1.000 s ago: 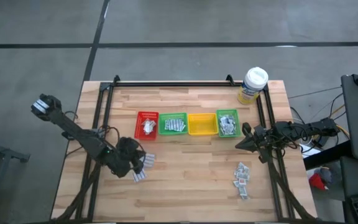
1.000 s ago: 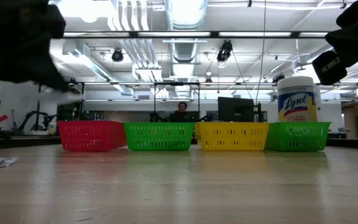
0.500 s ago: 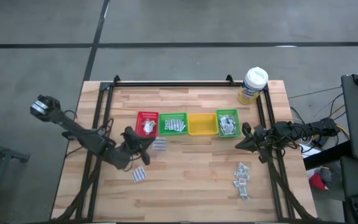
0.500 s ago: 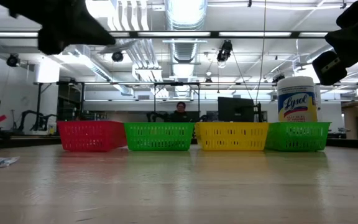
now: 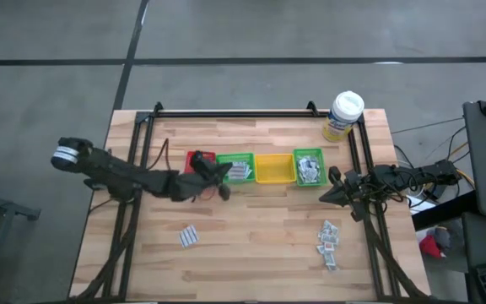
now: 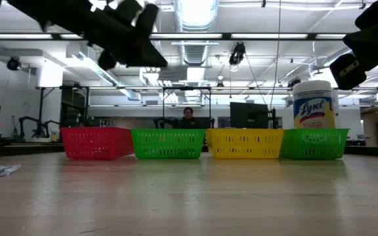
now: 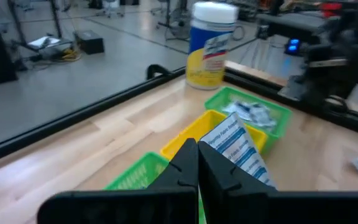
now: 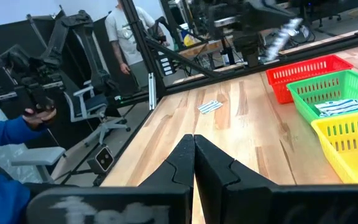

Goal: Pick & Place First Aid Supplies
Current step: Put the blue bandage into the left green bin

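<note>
Wooden tabletop carries four bins. Left gripper pinches a white-blue sachet over them. Right gripper waits closed, empty, beside the rightmost green bin.

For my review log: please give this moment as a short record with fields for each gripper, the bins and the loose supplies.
left gripper: shut on a white-blue sachet, above the red bin and left green bin
right gripper: shut, empty, waiting at the table's right edge
yellow bin: looks empty
right green bin: holds sachets
loose sachets: one group front left, another pile front right
wipes tub: back right corner
</note>
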Robot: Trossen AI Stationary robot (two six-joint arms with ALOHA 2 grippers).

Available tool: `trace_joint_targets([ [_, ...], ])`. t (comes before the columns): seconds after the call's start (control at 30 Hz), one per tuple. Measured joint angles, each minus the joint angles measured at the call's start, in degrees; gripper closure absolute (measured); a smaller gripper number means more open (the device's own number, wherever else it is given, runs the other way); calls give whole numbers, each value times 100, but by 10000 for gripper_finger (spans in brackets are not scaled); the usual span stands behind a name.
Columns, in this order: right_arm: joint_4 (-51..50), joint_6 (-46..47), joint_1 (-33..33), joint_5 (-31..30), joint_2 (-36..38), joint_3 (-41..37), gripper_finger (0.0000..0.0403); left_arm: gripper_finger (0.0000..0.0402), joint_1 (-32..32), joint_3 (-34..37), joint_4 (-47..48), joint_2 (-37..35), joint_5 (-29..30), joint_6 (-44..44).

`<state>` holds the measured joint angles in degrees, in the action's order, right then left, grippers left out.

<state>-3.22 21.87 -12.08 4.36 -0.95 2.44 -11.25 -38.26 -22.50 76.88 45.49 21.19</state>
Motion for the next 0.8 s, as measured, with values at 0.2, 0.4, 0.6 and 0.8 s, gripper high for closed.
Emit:
trace_joint_targets([
  [0.2,2,-228,-2,2,4,0,394,401,692,-332,-6,445,-470,36],
  [0.4,1,-260,0,3,4,0,394,402,1284,-565,15,818,-1087,380],
  [0.6,-85,-329,-2,7,-6,0,394,402,1770,-581,218,1114,-1598,1060],
  [0.8,-85,-413,0,11,-33,0,394,401,2018,-588,953,1225,-1764,1512],
])
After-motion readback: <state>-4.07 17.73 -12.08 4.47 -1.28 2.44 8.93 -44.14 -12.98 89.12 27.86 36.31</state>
